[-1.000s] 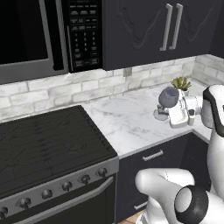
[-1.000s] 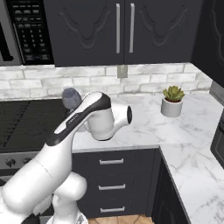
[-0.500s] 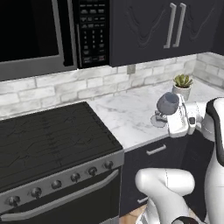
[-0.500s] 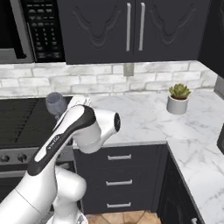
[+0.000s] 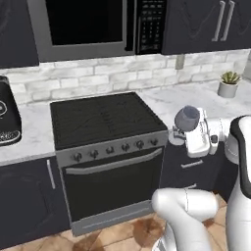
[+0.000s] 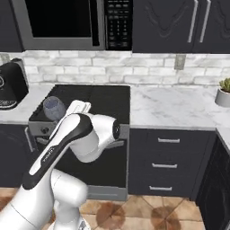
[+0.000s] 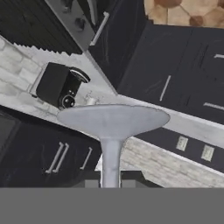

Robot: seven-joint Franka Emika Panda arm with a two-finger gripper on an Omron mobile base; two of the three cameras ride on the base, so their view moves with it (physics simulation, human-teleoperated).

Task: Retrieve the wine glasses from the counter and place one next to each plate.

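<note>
Glass: a small stemmed wine glass (image 5: 187, 117) of greyish-purple see-through glass, with a rounded bowl, a thin stem and a round foot; in the hand view the foot and stem (image 7: 112, 131) rise from between the fingers.
Where the glass is: held up in the air in front of the stove (image 5: 105, 120), near its right front corner, off the bench; in the right base view the bowl (image 6: 54, 108) shows just left of the arm, over the stove's left front edge.
Fingers: the gripper (image 5: 182, 137) is clenched around the glass's stem, the bowl standing above the hand.
Bench: white, grey-veined marble (image 6: 179, 108) on dark cabinets with silver handles, running right of the stove.
Pot: a small grey pot holding a green plant (image 5: 228, 84) stands at the far right of the bench, by the brick wall.
Other: a microwave (image 5: 93, 27) hangs above the stove; a black appliance (image 6: 10, 85) sits on the bench left of the stove.
</note>
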